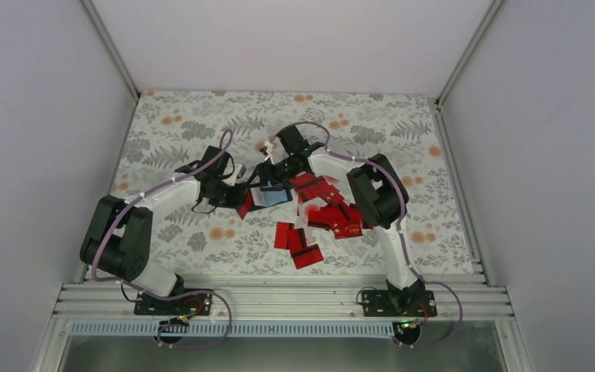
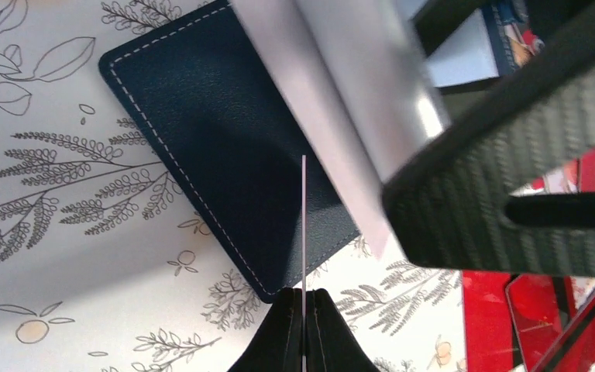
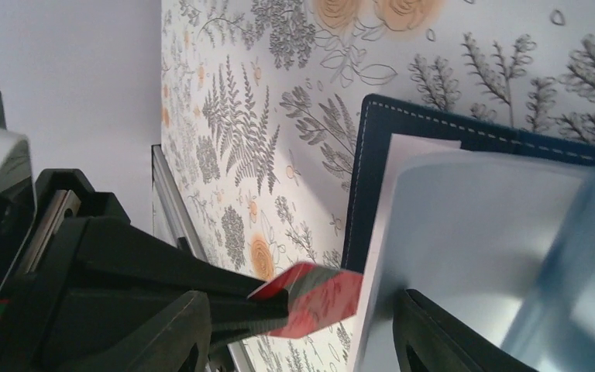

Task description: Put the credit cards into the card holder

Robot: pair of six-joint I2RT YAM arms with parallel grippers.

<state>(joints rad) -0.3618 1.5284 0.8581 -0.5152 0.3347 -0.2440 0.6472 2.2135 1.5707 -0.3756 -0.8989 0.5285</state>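
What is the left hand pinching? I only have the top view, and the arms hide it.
Observer: The left hand is shut on a red card, which stands edge-on above the navy holder.
Operator: Is the right hand loaded?
Observer: No, it is open at the holder's clear leaf. The left hand has the red card in it, tilted, with one end near the leaf's edge.
Operator: Is the card in yet?
Observer: Not that I can see. Most of the card shows, lying off the holder's stitched edge.
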